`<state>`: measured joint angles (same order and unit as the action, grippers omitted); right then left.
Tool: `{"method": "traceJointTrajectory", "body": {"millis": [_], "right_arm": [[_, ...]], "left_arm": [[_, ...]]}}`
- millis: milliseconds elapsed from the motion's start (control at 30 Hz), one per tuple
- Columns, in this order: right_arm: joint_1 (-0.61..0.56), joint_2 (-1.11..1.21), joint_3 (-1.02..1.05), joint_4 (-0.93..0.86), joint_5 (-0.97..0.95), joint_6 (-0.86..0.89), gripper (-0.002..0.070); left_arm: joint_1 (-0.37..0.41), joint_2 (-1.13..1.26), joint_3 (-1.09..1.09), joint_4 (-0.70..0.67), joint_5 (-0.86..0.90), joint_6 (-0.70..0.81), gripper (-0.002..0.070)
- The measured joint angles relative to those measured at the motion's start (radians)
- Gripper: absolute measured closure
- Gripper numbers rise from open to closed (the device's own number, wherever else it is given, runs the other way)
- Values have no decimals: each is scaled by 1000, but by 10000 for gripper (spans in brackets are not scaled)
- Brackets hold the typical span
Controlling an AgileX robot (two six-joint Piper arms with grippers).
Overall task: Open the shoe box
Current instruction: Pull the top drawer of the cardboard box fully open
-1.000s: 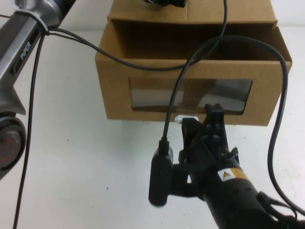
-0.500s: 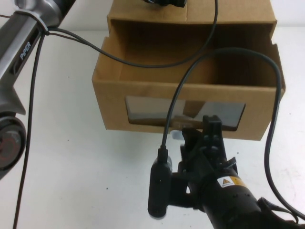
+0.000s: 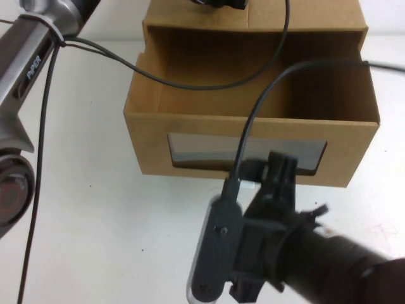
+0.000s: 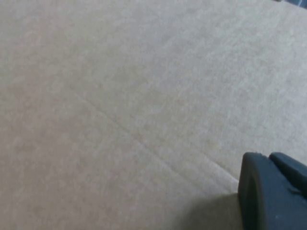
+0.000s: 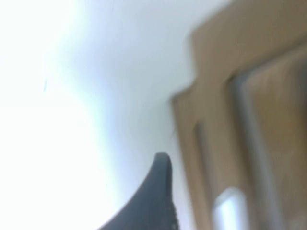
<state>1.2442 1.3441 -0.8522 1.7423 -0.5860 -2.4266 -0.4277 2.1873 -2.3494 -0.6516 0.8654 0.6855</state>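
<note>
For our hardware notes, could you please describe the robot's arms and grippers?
The left arm is silver with PIPER lettering and tied black cables; its dark left gripper is over the shoe box. The right arm is black, carrying a camera and cable; its black right gripper is at the box's front.

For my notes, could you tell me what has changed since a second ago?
The right gripper pulled the shoe box drawer farther out of its sleeve by the white tab, then let go and backed away. The left gripper stays atop the sleeve.
</note>
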Motion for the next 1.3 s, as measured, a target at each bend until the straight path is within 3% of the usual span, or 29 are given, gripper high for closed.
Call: {"method": "traceJointTrajectory", "body": {"millis": [200,333,433,567,667,800,933,1100,1300], "right_arm": [[2,-114,-82,3,15,-81,-2],[2,-135,-136,4,-97,-105,66],[2,-134,-174,4,-201,-191,197],[2,-152,-220,4,-310,-362,525],[2,-192,-234,4,-346,-477,647],[4,-296,-251,4,-381,-625,685],[6,-437,-262,4,-437,-654,692],[7,-675,-259,4,-488,-565,694],[7,-876,-154,4,-480,-468,695]], "left_arm": [[2,-15,2,-32,-8,32,682],[2,-51,18,-8,-6,42,682],[15,-99,27,16,15,45,682],[40,-192,29,38,21,46,682],[71,-268,29,38,48,42,682],[127,-369,29,38,134,28,682],[198,-474,29,41,227,-2,682],[259,-610,29,43,327,-21,682],[269,-786,29,74,408,-75,682]]}}
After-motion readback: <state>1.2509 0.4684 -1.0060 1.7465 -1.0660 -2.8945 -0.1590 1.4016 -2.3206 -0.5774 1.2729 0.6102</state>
